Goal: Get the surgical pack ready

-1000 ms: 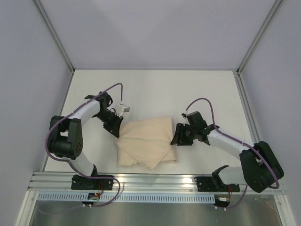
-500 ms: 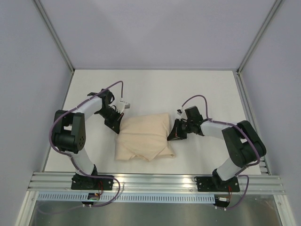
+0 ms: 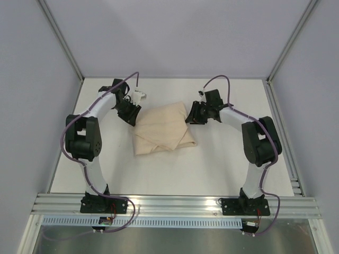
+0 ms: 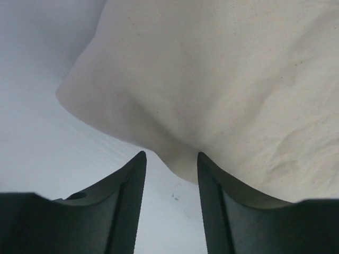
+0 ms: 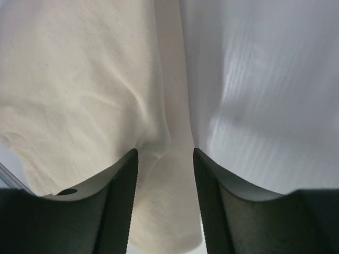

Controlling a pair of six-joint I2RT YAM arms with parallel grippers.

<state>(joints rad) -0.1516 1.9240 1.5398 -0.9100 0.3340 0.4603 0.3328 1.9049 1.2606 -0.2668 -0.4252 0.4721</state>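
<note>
the left hand (image 4: pixel 169 159) sits at one far corner of the folded tan cloth sheet (image 3: pixel 161 132), jaws parted, with the rounded tip of that corner poking in between them. the tip touches one finger (image 4: pixel 212 201) and leaves a gap beside the other, so nothing is pinched. the right hand (image 5: pixel 164 153) sits at the opposite far corner with its jaws also standing apart. a raised ridge of cloth fills the space between them, and whether they press on it i cannot tell. the sheet lies as a loose, layered bundle on the white bench (image 3: pixel 222 159), between the two hands and spreading away from their fingertips. it looks soft, light and limp, likely to sag, slide on the smooth bench and shed layers if only the top ply is caught. the best hold is probably a deep pinch on a corner, one hand at each, lifted together. the overhead view shows the whole outline of the bundle and both arms reaching to its far corners, with the jaws only small. the wrist views show the jaws and the cloth in them, but little of the rest of the sheet. no tray, clamps or packets show in any view.
</note>
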